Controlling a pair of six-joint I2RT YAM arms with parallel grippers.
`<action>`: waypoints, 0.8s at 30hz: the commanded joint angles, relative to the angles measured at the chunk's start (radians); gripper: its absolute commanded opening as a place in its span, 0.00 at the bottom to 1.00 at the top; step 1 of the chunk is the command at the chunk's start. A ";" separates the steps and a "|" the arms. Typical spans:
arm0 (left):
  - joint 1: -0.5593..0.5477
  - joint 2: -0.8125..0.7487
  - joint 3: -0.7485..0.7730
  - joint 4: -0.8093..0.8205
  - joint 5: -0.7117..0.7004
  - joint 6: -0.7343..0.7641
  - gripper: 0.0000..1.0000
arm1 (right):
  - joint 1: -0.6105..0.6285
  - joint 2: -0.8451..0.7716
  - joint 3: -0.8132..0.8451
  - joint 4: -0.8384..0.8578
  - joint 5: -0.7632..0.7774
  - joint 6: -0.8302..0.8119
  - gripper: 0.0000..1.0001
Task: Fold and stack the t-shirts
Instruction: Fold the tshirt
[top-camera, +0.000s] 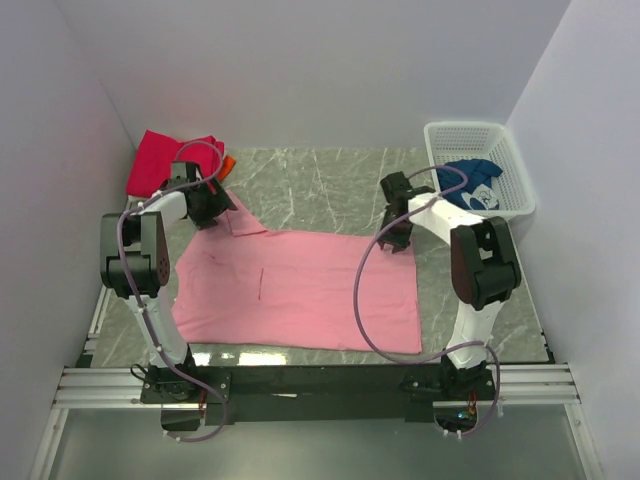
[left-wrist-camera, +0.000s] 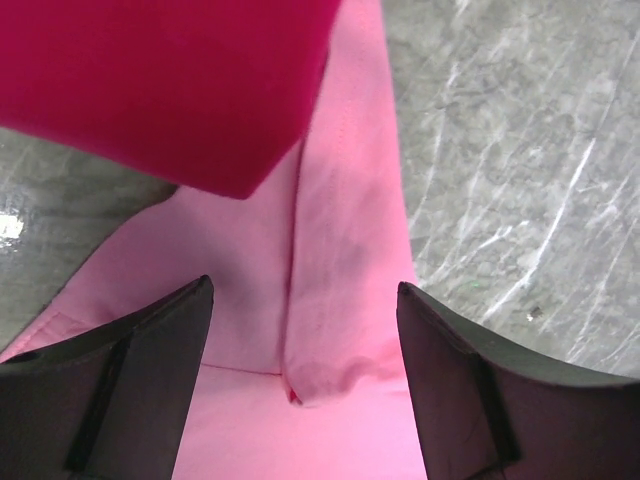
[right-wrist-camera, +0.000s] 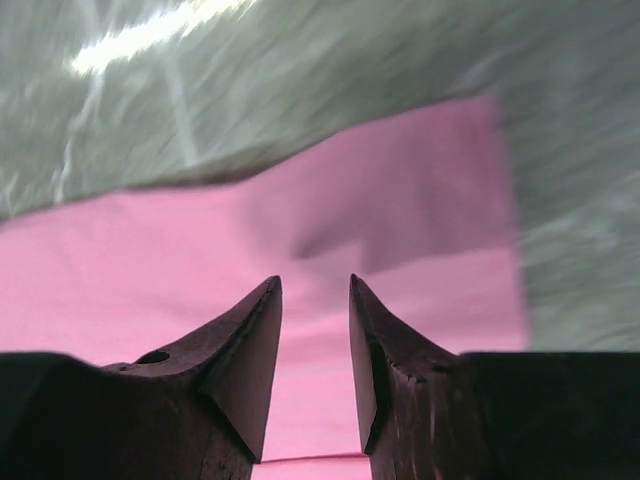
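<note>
A light pink t-shirt (top-camera: 300, 285) lies spread flat in the middle of the table. My left gripper (top-camera: 222, 210) is open wide just above its far left sleeve; the left wrist view shows a folded ridge of pink cloth (left-wrist-camera: 340, 250) between the spread jaws (left-wrist-camera: 305, 300). My right gripper (top-camera: 396, 240) is over the shirt's far right corner, jaws a small way apart (right-wrist-camera: 315, 285), with pink cloth (right-wrist-camera: 400, 200) below and nothing held. A folded magenta-red shirt (top-camera: 165, 160) lies at the back left, also in the left wrist view (left-wrist-camera: 170, 80). An orange shirt (top-camera: 228, 162) peeks out beside it.
A white mesh basket (top-camera: 510, 150) stands at the back right with a dark blue, white-printed shirt (top-camera: 470, 180) in it. Grey marble tabletop (top-camera: 320, 185) shows behind the pink shirt. White walls close in the left, back and right sides.
</note>
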 joint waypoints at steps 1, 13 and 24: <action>-0.008 -0.024 0.064 -0.008 0.024 0.014 0.80 | -0.081 -0.068 0.006 0.015 0.044 -0.066 0.41; -0.032 0.002 0.185 -0.025 0.004 -0.046 0.80 | -0.187 0.013 0.036 0.118 0.043 -0.190 0.41; -0.040 0.083 0.291 -0.046 -0.030 -0.058 0.80 | -0.199 0.039 0.001 0.135 0.037 -0.195 0.34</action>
